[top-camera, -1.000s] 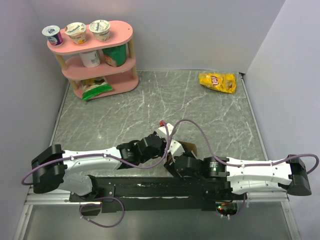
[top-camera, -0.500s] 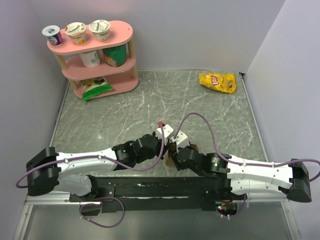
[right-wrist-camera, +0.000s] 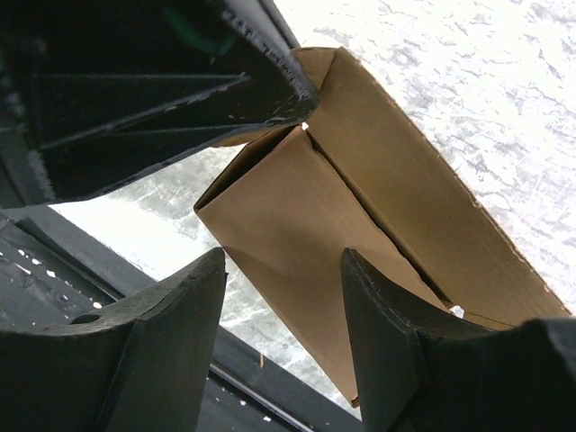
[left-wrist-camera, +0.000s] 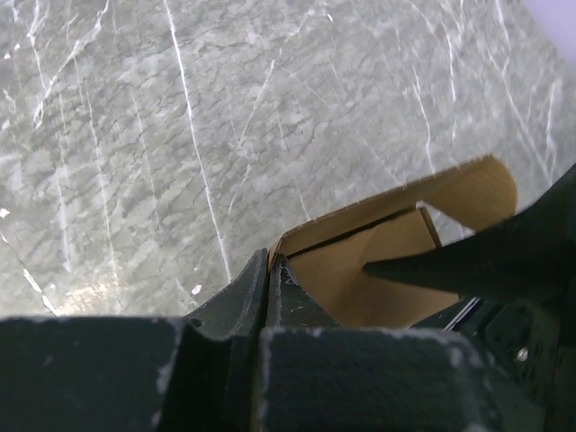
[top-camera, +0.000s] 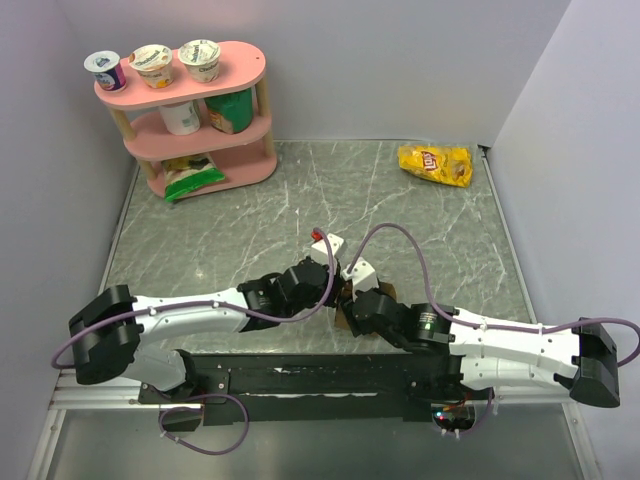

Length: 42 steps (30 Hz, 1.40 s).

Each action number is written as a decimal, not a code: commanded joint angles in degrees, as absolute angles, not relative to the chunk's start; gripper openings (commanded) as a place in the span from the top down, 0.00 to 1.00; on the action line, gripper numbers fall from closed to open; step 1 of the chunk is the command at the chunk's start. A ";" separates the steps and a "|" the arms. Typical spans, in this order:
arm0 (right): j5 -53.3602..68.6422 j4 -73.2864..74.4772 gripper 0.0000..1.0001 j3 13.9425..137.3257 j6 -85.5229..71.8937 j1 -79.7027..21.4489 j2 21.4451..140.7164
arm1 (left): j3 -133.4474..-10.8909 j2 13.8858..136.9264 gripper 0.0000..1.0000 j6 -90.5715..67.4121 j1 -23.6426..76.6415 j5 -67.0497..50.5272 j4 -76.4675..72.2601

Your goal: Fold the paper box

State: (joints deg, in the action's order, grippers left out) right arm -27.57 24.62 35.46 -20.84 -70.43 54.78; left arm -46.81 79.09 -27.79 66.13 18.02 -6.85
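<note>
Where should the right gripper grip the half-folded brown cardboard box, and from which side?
Probably the free panel of the half-folded brown cardboard box, pinched across its thin edge, coming from the robot's right; the shut left gripper clamps the far corner.

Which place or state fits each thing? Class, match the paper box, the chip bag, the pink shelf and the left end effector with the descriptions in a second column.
Things:
1. paper box
2. chip bag
3. pink shelf
4. left end effector

Places or states:
A. far left corner of the table
B. jaws shut
C. near middle of the table
D. far right corner of the table

Pairs: 1-C, 2-D, 3-A, 4-B
</note>
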 commanded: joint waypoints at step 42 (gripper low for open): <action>-28.30 22.06 0.39 32.52 -26.19 -69.70 51.59 | -33.92 82.62 0.99 -41.22 74.71 30.67 -23.38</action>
State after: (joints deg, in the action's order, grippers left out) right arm -27.81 22.44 33.34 -24.64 -70.08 51.96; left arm -34.94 79.83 -36.82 72.97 33.56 -29.12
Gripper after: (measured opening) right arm 0.608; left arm 0.039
